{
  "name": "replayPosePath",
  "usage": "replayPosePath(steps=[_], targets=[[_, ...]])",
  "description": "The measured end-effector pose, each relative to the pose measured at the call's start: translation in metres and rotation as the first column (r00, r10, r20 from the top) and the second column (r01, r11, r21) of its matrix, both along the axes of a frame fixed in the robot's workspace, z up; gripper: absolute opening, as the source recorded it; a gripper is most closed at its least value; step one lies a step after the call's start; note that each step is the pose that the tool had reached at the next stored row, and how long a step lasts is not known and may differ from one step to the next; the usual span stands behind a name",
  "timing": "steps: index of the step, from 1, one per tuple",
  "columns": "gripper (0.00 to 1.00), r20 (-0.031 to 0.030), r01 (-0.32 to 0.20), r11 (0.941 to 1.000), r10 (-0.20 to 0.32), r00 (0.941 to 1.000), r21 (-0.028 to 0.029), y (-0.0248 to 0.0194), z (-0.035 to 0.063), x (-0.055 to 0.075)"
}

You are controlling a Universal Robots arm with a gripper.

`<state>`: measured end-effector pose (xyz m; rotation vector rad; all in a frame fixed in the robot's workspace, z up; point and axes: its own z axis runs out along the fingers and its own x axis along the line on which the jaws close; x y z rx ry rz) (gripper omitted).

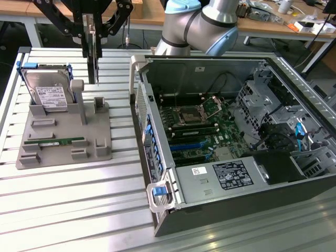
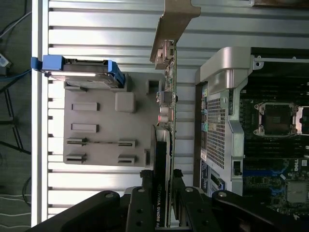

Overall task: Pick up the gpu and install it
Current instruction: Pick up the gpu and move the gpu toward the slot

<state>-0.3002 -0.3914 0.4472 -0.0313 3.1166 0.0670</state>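
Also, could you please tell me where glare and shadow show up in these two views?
Exterior view: soft glare streaks the ribbed table near the front, and the computer case has its near wall in shadow. Wrist view: bright bands wash out the table slats beside the grey holder tray, while the gpu, clamped in the gripper, reads dark.
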Motion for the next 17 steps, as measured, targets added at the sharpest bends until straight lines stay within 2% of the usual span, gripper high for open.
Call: replayPosePath(steps=[17], targets=[[0.27,0.0000,0.000,1.0000,0.000,1.0000,-0.0001,0.0000,0.0000,0.026]])
